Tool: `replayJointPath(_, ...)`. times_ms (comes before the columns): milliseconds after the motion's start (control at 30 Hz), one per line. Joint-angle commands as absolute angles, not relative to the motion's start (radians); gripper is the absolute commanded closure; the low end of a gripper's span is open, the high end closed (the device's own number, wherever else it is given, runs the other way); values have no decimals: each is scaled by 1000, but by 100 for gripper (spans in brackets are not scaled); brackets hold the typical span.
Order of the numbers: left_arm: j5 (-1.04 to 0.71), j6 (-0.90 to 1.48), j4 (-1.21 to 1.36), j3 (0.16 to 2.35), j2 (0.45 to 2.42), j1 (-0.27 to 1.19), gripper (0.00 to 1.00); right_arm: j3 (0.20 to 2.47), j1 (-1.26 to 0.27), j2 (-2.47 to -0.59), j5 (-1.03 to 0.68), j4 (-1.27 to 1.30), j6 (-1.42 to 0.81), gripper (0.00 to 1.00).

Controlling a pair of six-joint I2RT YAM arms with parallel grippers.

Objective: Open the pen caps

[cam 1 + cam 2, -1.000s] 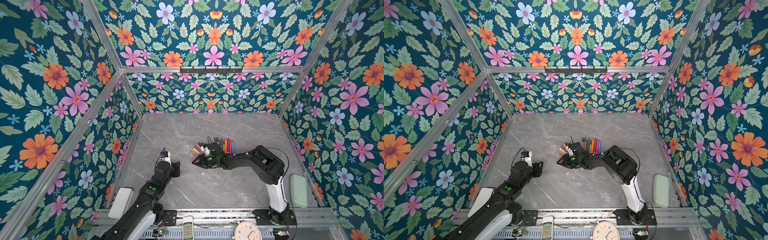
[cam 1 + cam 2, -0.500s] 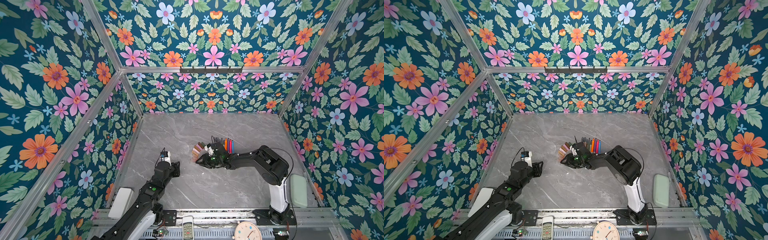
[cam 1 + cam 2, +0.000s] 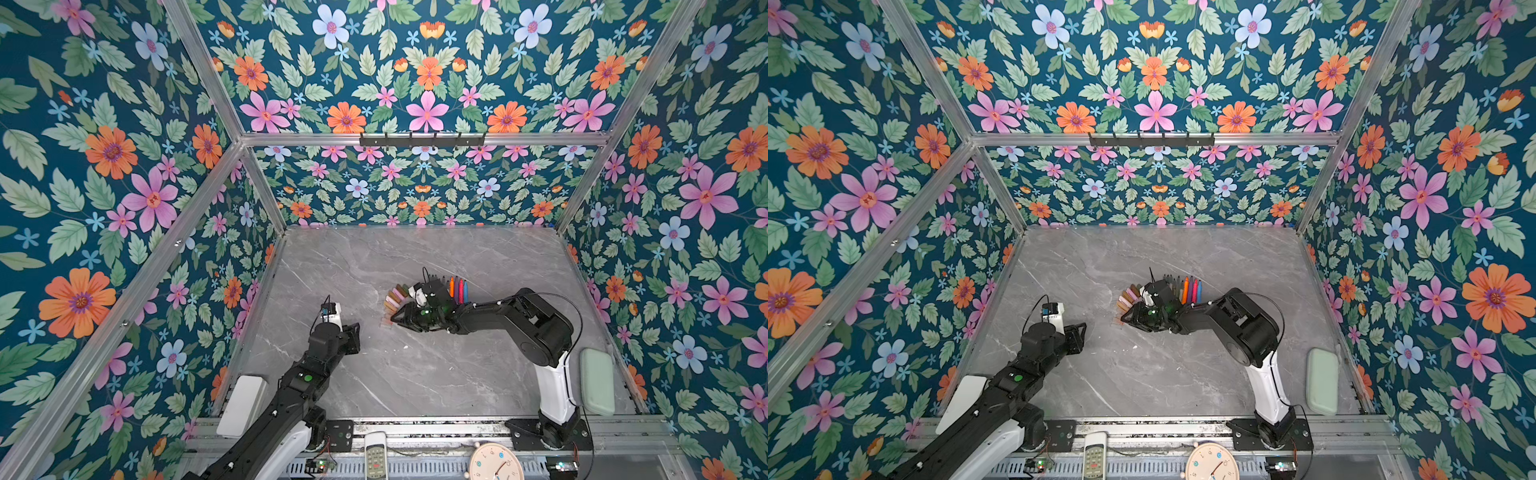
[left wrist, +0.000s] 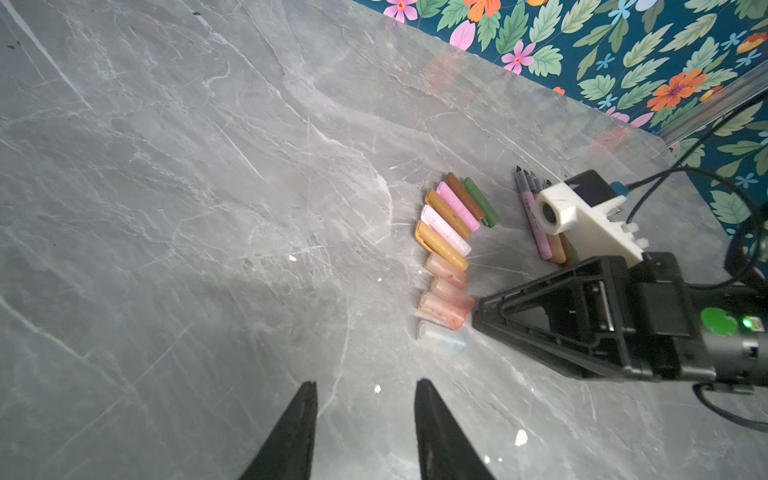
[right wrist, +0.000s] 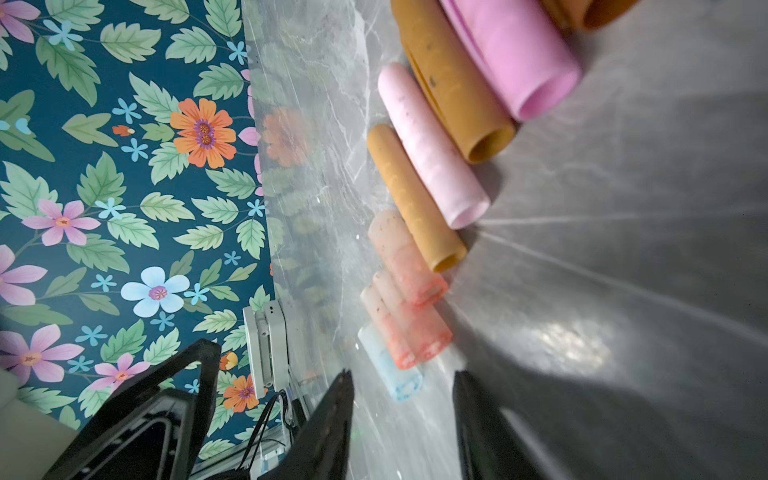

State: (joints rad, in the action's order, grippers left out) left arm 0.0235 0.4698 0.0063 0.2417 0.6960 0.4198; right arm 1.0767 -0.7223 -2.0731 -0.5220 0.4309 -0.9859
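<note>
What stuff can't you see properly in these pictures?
- Pens: in both top views the right arm covers their lower ends; too small to count.
- Pens, left wrist view: the white camera mount hides most.
- Bright pink cap, right wrist view: cut off by the edge.

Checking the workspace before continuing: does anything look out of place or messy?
Nothing is knocked askew: the pen caps lie fanned side by side. Only small white specks scattered on the table look like stray debris.
</note>
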Motion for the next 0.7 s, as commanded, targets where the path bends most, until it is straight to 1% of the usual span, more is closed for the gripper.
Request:
replayJointPath(0, 23, 466, 23, 242, 695, 419, 58, 1084, -721, -2092, -492, 337, -968, 58)
replayJointPath(667, 23, 466, 25, 244, 701, 419, 58, 1141, -721, -2130, -522, 316, -971, 57)
